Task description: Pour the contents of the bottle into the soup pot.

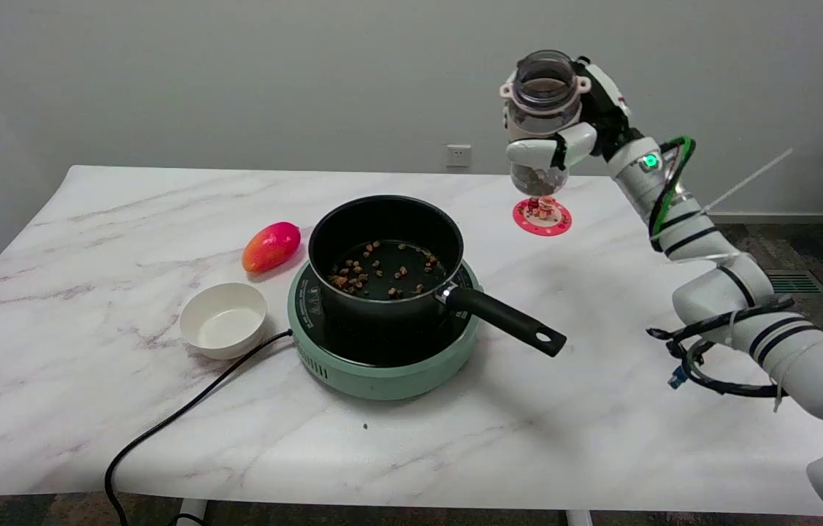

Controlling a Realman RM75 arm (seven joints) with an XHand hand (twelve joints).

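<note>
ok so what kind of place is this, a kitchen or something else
Probably a lab or office room staged as a cooking station, not a real kitchen: a marble-patterned table against a bare wall, a soup pot on a portable green cooker, and a wall socket.

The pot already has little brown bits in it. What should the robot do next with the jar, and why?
Probably carry the bottle over the soup pot and tilt it to pour. The right robot hand holds it upright in the air just above the pink coaster, away from the soup pot, and brown pieces already lie in the pot. A little seems left in the bottle.
</note>
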